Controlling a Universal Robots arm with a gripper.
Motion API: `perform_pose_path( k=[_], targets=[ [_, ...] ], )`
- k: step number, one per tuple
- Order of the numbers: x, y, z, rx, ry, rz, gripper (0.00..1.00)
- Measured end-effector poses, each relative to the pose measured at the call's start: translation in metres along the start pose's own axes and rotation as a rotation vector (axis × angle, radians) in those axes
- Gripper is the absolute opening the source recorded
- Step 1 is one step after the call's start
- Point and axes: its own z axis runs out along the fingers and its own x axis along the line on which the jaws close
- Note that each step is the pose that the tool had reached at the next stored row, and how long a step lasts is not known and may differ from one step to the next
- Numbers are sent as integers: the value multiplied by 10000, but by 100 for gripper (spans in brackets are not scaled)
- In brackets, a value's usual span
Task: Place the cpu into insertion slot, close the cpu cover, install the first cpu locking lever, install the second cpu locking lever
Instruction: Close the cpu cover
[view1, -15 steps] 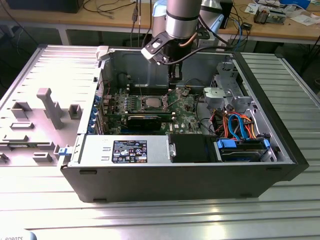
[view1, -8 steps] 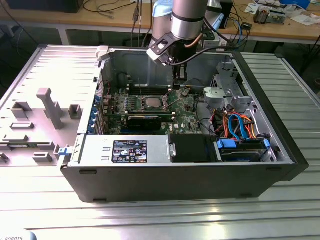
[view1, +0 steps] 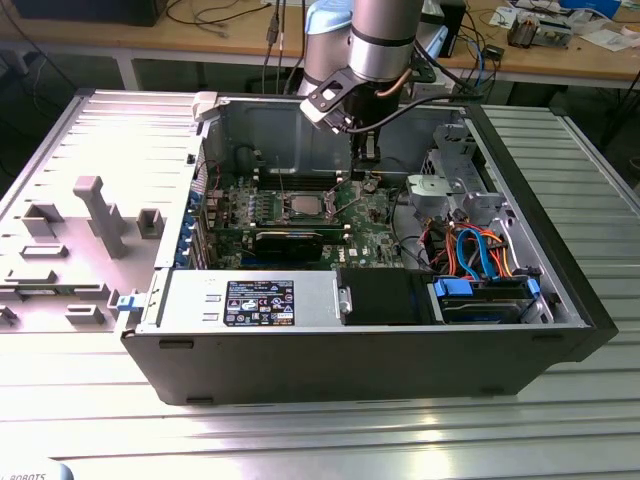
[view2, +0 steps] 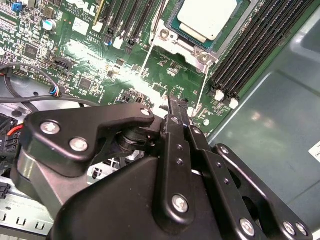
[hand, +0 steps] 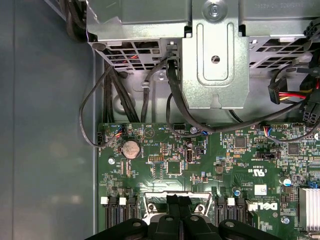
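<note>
The cpu (view2: 207, 17), a silver-topped square chip, lies in the insertion slot (view1: 305, 206) on the green board inside the open computer case. The cpu cover (view2: 186, 44) lies flat as a metal frame around the chip. A thin metal rod (view2: 159, 17) runs along one side of the socket. My gripper (view1: 367, 157) hangs over the board, beyond the socket and to the exterior view's right of it, close to the case's back wall. In both wrist views its black fingers (view2: 178, 106) (hand: 179, 200) press together with nothing between them, a short way off the socket.
Long black memory slots (view2: 250, 50) flank the socket. A black expansion card (view1: 290, 240) lies nearer the camera. A metal drive cage (hand: 215, 60) and black cables (hand: 115, 95) stand near the gripper. Orange and blue cables (view1: 480, 250) fill the case's right.
</note>
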Motion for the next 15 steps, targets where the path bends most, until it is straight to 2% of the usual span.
perform_pose_path(
  k=[7, 10, 14, 15],
  targets=[
    [0, 1, 0, 0, 0, 0, 11],
    [0, 22, 1, 0, 0, 0, 11],
    [1, 109, 7, 0, 0, -1, 11],
    [0, 157, 12, 0, 0, 1, 11]
  ],
)
